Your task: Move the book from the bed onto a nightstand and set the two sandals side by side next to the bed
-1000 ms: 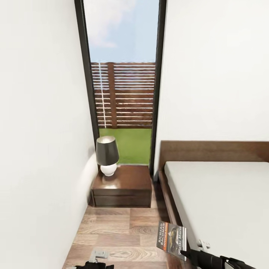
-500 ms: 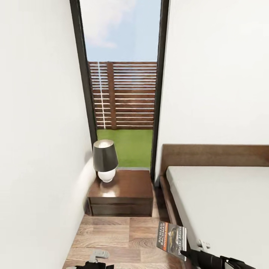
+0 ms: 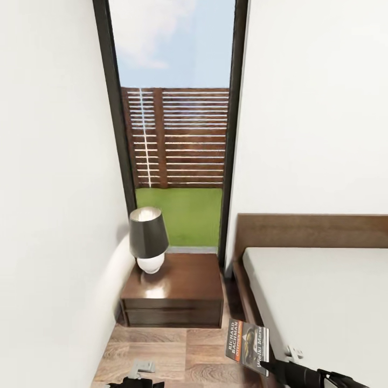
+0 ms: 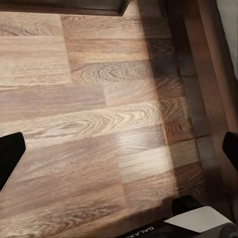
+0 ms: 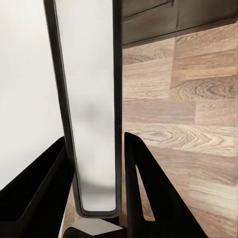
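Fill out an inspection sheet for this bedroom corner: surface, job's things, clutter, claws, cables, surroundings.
Surface: nightstand, glossy top mostly bare; wood-plank floor before it.
Job's things: book held upright above the floor, beside the bed; its edge seen end-on in the right wrist view.
Clutter: lamp on the nightstand's rear left corner.
Claws: right claw shut on the book; left claw open, over bare floor.
Cables: nothing seen.
Surroundings: white walls, tall dark-framed window with fence and grass outside.

Bright, even daylight from the window (image 3: 172,134); glossy glare on nightstand (image 3: 178,280).
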Available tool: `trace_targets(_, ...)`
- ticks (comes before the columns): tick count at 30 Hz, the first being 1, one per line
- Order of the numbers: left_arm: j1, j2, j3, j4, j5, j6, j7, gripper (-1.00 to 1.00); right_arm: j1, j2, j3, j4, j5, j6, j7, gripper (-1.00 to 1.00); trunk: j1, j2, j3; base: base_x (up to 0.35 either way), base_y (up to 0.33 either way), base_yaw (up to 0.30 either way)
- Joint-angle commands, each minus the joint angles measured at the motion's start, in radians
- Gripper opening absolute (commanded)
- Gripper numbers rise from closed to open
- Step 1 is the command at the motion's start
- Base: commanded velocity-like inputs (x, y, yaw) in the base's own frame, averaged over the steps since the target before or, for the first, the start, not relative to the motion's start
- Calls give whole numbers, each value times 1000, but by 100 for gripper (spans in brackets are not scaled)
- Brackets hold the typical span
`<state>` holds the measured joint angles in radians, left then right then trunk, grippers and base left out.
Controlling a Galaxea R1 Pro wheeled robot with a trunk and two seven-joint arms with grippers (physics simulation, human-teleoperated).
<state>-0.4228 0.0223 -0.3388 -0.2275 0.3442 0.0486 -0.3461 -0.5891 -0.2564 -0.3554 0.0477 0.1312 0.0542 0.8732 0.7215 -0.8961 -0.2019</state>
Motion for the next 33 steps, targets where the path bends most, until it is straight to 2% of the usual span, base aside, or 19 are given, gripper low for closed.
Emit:
trace_targets(1, -1, 1, -5, -1, 10, 5, -2, 100, -1, 0, -14, 1, 6, 6, 3, -100, 1, -1, -1, 328, 0, 0)
trace_targets(27, -1, 1, -5, -1, 10, 5, -2, 100, -1, 0, -14, 1, 5, 6, 2, -100, 1, -1, -1, 325, 0, 0)
trace_targets(33, -1, 1, -5, -1, 10, 5, -2, 100, -1, 0, -14, 1, 6, 6, 2, -100, 1, -1, -1, 128, 0, 0)
